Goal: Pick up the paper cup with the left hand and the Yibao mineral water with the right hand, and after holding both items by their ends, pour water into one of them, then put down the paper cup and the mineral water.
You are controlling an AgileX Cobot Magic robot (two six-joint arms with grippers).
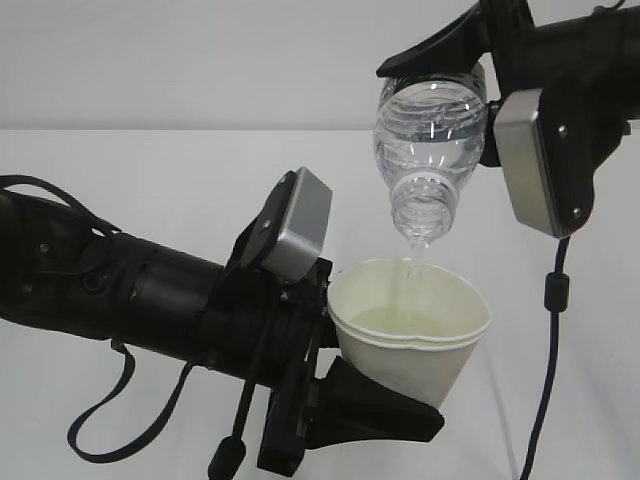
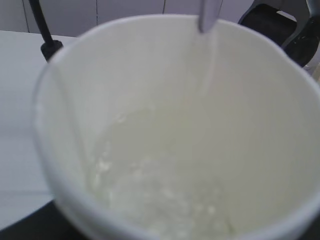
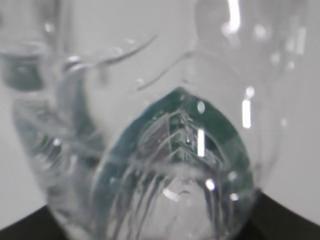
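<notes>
My left gripper (image 1: 372, 375) is shut on the white paper cup (image 1: 410, 340) and holds it in the air, tilted a little. One black finger (image 1: 385, 410) shows under the cup; the other is hidden. My right gripper (image 1: 440, 90) is shut on the base end of the clear Yibao mineral water bottle (image 1: 430, 150), which hangs mouth down right over the cup. A thin stream of water (image 1: 412, 268) falls into the cup, which holds some water. In the left wrist view the cup (image 2: 165, 150) fills the frame. In the right wrist view the bottle (image 3: 175, 165) fills the frame, with green showing through it.
A black cable (image 1: 555, 290) hangs from my right arm beside the cup and shows in the left wrist view (image 2: 42, 30). A black strap loop (image 1: 110, 420) hangs under my left arm. The white table (image 1: 150, 180) lies below and a white wall stands behind.
</notes>
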